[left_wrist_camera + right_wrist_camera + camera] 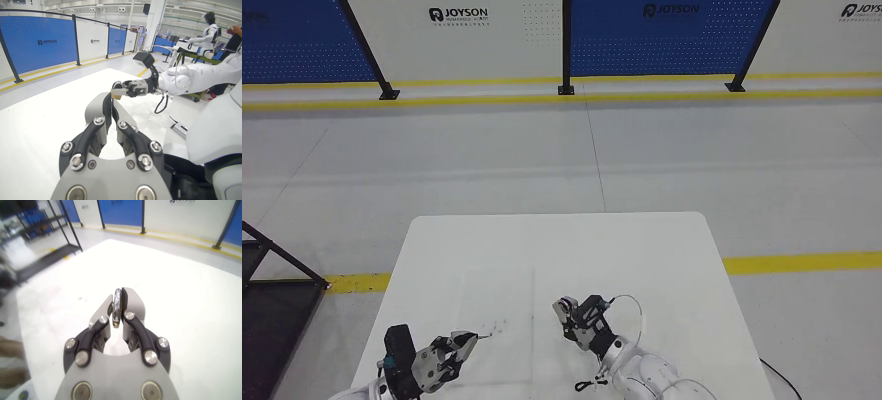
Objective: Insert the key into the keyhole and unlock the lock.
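Your right gripper (pixel 118 294) is clenched on the lock (pixel 116 308). The chrome shackle stands edge-on between the two pads, and the brass body sits back toward the palm. In the left wrist view, the same right gripper (pixel 118 89) holds the lock (pixel 116 96) above the table with a brass corner hanging below its fingers. In the top view you find it (pixel 567 312) over the near part of the table (pixel 542 250), a little right of the middle.

Your left gripper (pixel 111 102) has its black pads pressed together. You cannot tell from these views whether the key is pinched between them. In the top view it (pixel 464 342) sits at the near left corner of the table, with its fingertips turned right toward the lock and clearly apart from it. From the left wrist, the lock lines up just past those fingertips.

A few small dark specks (pixel 492 325) lie on the white tabletop just right of the left fingertips. Left of the table, a black metal rack (pixel 262 260) stands on the floor. On the far side, yellow floor lines (pixel 642 95) run in front of a fence of blue and white panels (pixel 662 35). A small grey box (pixel 179 128) lies on the floor to the right of the table.
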